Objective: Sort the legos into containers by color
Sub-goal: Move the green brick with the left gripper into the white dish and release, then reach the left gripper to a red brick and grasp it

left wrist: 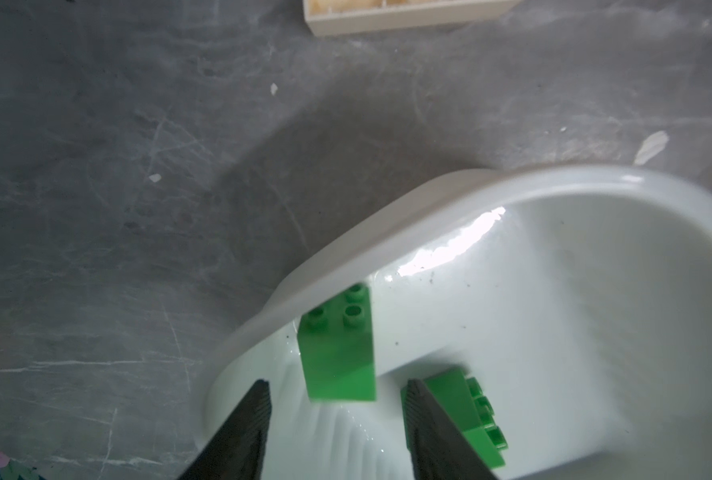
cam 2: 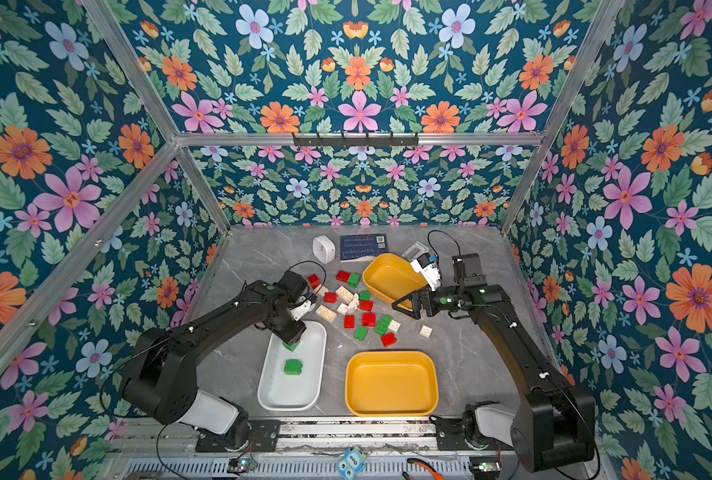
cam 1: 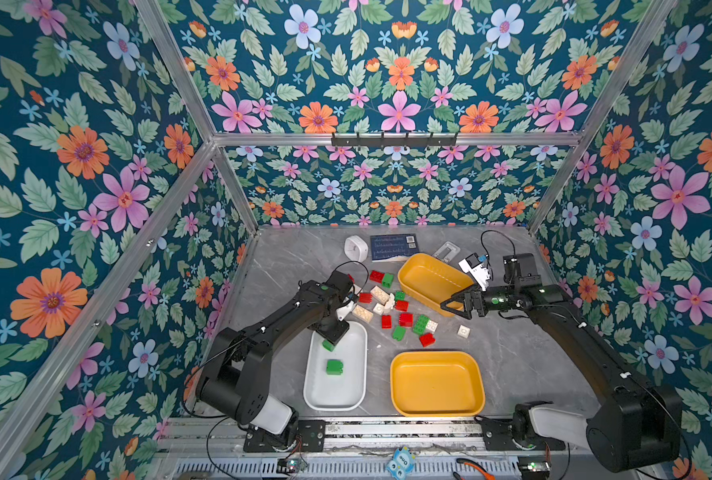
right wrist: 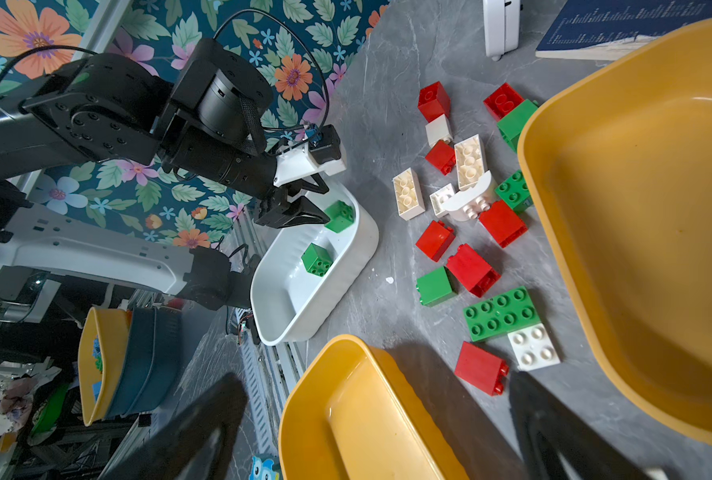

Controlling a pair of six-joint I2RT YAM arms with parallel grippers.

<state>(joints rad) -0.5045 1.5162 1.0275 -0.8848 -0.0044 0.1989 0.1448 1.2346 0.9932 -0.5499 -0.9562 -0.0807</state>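
My left gripper (cam 1: 330, 341) hangs open over the far end of the white container (cam 1: 356, 399). A small green lego (left wrist: 337, 353) sits just past its fingertips with a gap on both sides, touched by neither finger. A second green lego (cam 1: 334, 367) lies on the container's floor. Red, green and cream legos (cam 1: 400, 307) are scattered on the grey table between the containers. My right gripper (cam 1: 449, 308) is open and holds nothing, high over the table between the far yellow container (cam 1: 433, 282) and the near yellow container (cam 1: 437, 384). Neither yellow container has anything in it.
A white rounded gadget (cam 1: 356, 248), a dark card with a QR code (cam 1: 393, 247) and a clear flat piece (cam 1: 447, 251) lie along the back wall. A lone cream lego (cam 1: 463, 331) sits to the right of the pile. An aluminium rail (cam 1: 387, 430) runs along the front edge.
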